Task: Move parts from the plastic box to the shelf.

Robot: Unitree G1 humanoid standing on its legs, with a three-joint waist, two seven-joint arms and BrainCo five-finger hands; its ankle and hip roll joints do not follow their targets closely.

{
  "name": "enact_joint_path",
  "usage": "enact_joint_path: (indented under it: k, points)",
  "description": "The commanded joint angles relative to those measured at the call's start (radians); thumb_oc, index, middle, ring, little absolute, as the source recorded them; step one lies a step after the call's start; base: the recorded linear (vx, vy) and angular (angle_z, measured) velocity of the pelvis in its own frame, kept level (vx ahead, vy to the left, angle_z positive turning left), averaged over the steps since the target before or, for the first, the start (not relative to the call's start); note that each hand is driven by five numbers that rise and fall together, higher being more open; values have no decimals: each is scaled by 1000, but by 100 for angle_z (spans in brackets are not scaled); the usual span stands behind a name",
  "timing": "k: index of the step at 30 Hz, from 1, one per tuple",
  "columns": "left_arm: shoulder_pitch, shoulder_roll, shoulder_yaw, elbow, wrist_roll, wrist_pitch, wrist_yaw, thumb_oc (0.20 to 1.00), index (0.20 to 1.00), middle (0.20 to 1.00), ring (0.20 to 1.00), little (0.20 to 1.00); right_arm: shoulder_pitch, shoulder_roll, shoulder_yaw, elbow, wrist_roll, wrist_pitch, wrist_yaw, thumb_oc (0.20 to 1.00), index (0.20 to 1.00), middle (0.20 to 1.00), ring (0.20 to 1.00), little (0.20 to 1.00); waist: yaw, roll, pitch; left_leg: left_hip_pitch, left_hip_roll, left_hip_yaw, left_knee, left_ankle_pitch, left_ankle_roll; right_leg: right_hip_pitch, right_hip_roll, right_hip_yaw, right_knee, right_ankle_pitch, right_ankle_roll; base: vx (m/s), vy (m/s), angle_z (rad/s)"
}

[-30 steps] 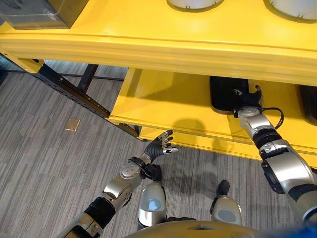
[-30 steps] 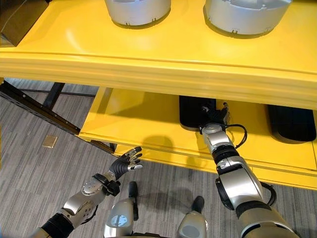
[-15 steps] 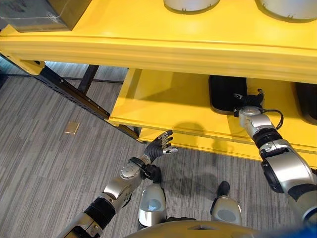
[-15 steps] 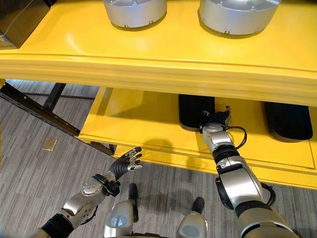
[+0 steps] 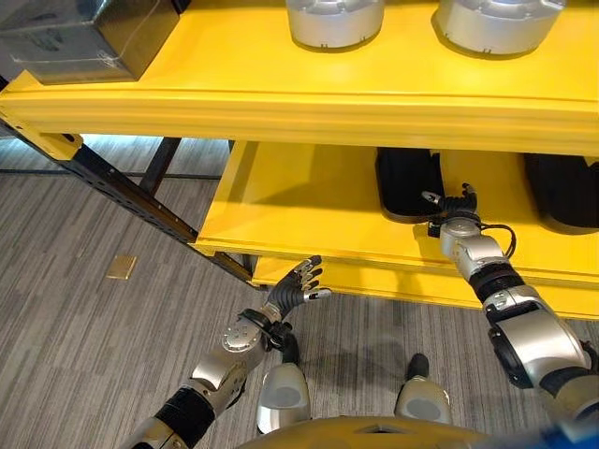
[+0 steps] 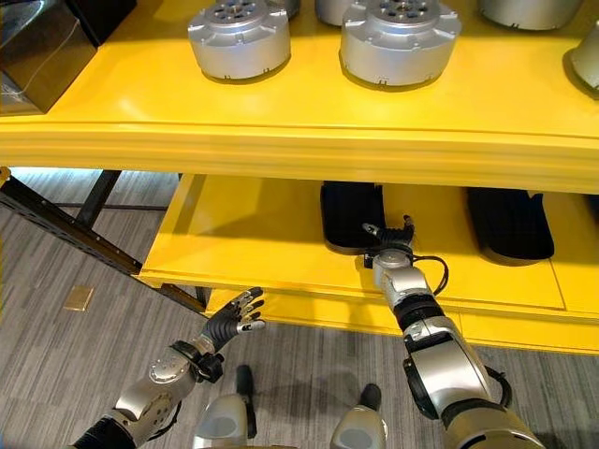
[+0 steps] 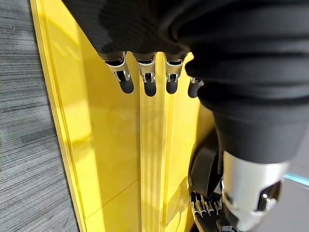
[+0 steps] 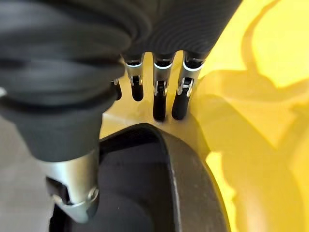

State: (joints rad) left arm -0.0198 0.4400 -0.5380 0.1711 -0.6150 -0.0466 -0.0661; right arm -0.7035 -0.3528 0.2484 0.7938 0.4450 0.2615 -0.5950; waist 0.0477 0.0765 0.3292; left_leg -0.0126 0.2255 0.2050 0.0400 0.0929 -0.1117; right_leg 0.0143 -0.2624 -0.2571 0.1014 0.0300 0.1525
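In the left eye view, a yellow shelf (image 5: pixel 309 98) crossed the scene with a lower level beneath it, and on that lower level lay a black oblong part (image 5: pixel 404 178), flat, its long axis running from near to far. The right hand (image 5: pixel 453 203) rested at the near right corner of that part with its fingers spread and straight, gripping nothing. The left hand (image 5: pixel 292 286) hung in front of the lower shelf's near edge, fingers relaxed and apart, empty. A grey box (image 5: pixel 89 37) sat at the far left of the upper level, and grey striped carpet (image 5: pixel 84 327) covered the floor. In the right eye view, round silver parts (image 6: pixel 241 37) stood upright on the upper level, and a second black part (image 6: pixel 509 223) lay to the right of the first, parallel to it. In the left wrist view, the left hand's fingers (image 7: pixel 145 79) pointed straight over the yellow shelf face. In the right wrist view, the right hand's fingers (image 8: pixel 160 92) ended just short of the black part's curved rim. Compared with a second earlier, the camera had tilted up, showing more of the upper level, and the right hand had drawn slightly back toward the part's near end.
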Motion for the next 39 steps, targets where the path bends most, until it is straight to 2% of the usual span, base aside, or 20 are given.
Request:
enact_joint_path:
  k: [1, 17, 31, 39]
  points:
    - [-6, -14, 33, -28, 26, -55, -20, 1000, 1000, 1000, 1000, 1000, -7, -6, -11, -30, -17, -23, 20, 1000, 1000, 1000, 1000, 1000, 19, -5, 27, 36, -1, 39, 64, -40, 23, -35, 21, 35, 123, -50, -46, 18, -1, -6]
    - [8, -23, 40, -46, 45, -49, -10, 1000, 1000, 1000, 1000, 1000, 58, 33, 19, -137, -12, -9, 61, 1000, 1000, 1000, 1000, 1000, 9, -10, 28, 28, 0, 40, 67, -43, 25, -46, 20, 42, 124, -48, -44, 1, 0, 0]
    - [24, -33, 52, -58, 65, -43, -13, 1000, 1000, 1000, 1000, 1000, 147, 67, 55, -242, -12, 3, 137, 1000, 1000, 1000, 1000, 1000, -6, -15, 19, 32, 1, 46, 66, -43, 25, -48, 25, 51, 124, -49, -43, 0, 0, 0]
    - [32, -36, 58, -66, 76, -40, -10, 1000, 1000, 1000, 1000, 1000, 188, 81, 72, -280, -16, 3, 139, 1000, 1000, 1000, 1000, 1000, -12, -17, 17, 33, 0, 49, 63, -42, 26, -51, 26, 56, 121, -45, -41, -6, 0, -4]
